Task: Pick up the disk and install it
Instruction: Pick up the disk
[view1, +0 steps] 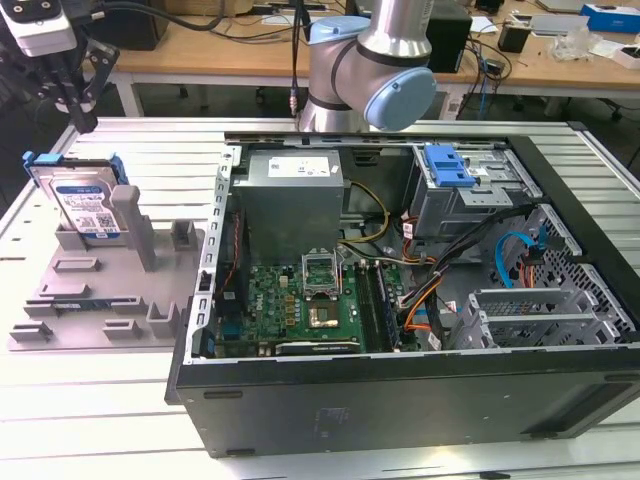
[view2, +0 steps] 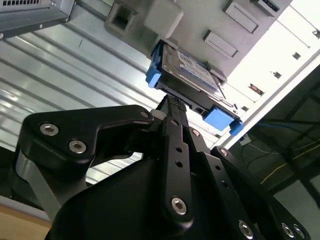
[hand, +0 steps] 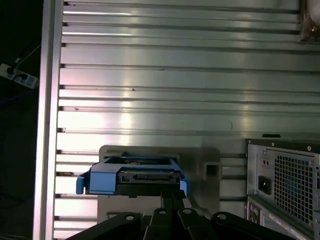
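The claw (view2: 172, 103), fingers pressed together on nothing, hangs apart from the disk (view1: 85, 205), near its top edge. The disk stands upright in the grey holder (view1: 100, 300), which hides its lower edge. Beside the holder lies the open computer case (view1: 400, 390).

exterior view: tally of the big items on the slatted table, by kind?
Disk: 1
Grey rack: 1
PC case: 1
Total: 3
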